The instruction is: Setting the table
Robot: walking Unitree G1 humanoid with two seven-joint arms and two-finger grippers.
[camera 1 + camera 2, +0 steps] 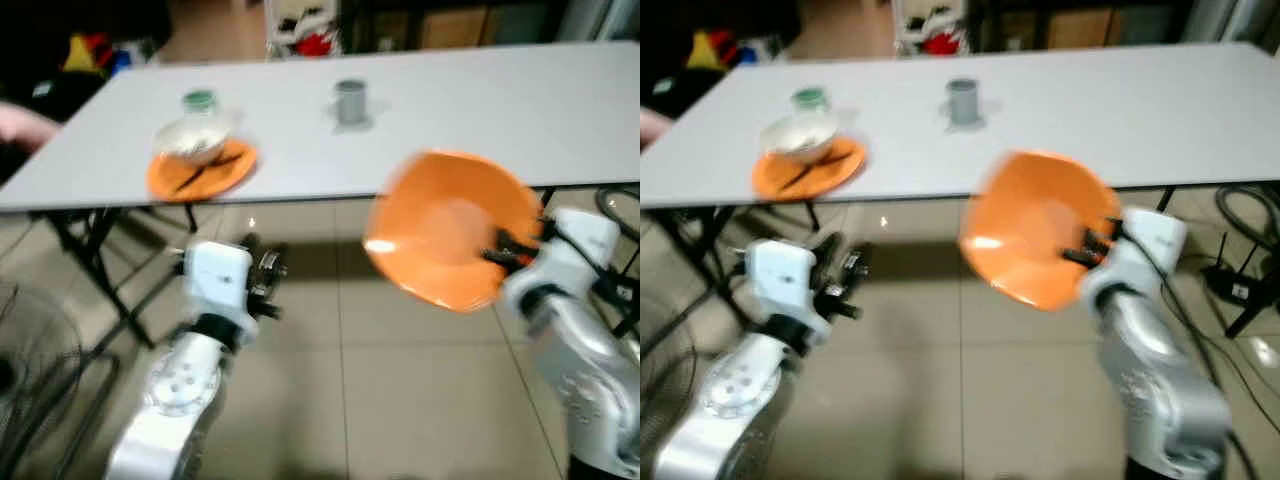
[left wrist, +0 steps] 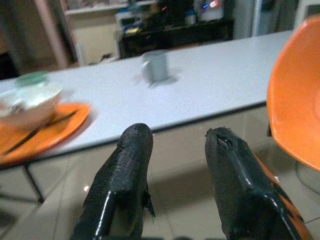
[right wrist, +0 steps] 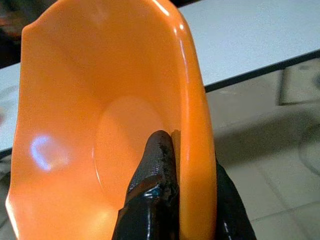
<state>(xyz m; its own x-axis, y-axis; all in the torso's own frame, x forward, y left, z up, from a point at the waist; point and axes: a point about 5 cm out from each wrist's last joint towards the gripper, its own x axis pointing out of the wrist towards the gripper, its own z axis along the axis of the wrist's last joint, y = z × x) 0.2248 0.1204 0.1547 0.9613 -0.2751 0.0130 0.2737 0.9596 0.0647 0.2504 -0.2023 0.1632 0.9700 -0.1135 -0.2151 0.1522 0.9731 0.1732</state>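
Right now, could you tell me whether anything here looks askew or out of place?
The orange plate is tipped up almost on edge, pinched by its rim in the right gripper in front of the table. The place setting on the table looks tidy.

The right arm was raised in front of the body with its forearm angled up and inward. The right gripper was clamped on the rim of an orange plate, one black finger pressed against the inner face and the other behind it. The left arm was held at about the same height, forearm rising forward. The left gripper pointed ahead, its fingers parted and bare.
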